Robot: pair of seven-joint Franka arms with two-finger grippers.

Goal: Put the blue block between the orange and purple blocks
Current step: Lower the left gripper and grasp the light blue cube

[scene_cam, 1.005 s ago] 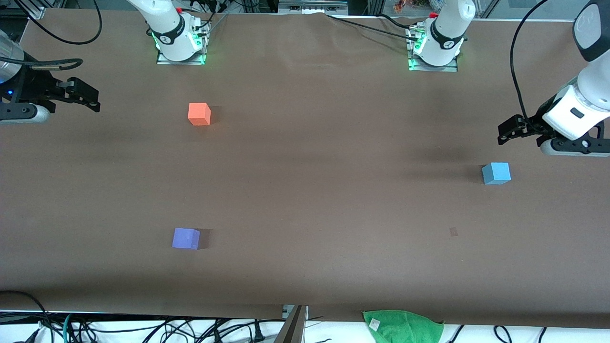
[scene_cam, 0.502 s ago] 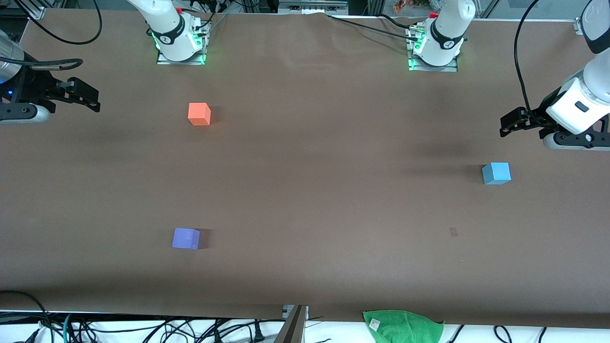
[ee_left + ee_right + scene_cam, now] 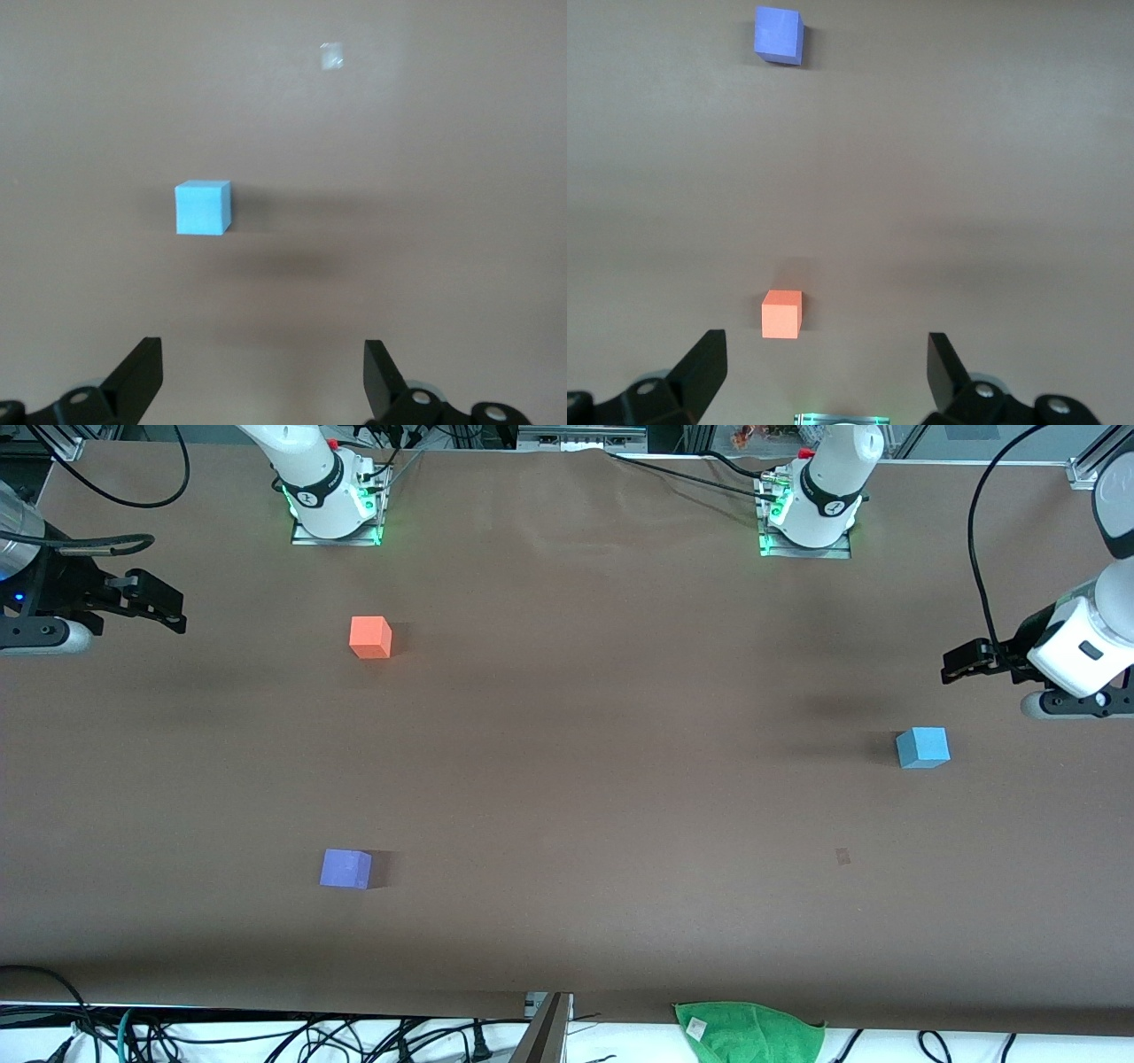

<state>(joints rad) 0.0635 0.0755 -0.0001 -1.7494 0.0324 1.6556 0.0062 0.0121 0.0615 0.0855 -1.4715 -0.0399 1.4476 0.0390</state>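
The bench wears a matt brown covering, smooth like paper, faintly creased near the arm bases. On it, the blue block, the orange block and the purple block all look matt and foam-like, without shine. The left tool and the right tool have dull black plastic fingers; the arm shells above them are glossy white plastic. A green cloth, nappy like terry, hangs at the bench edge nearest the camera.

Both arms hover, left claw and right claw spread (empty).
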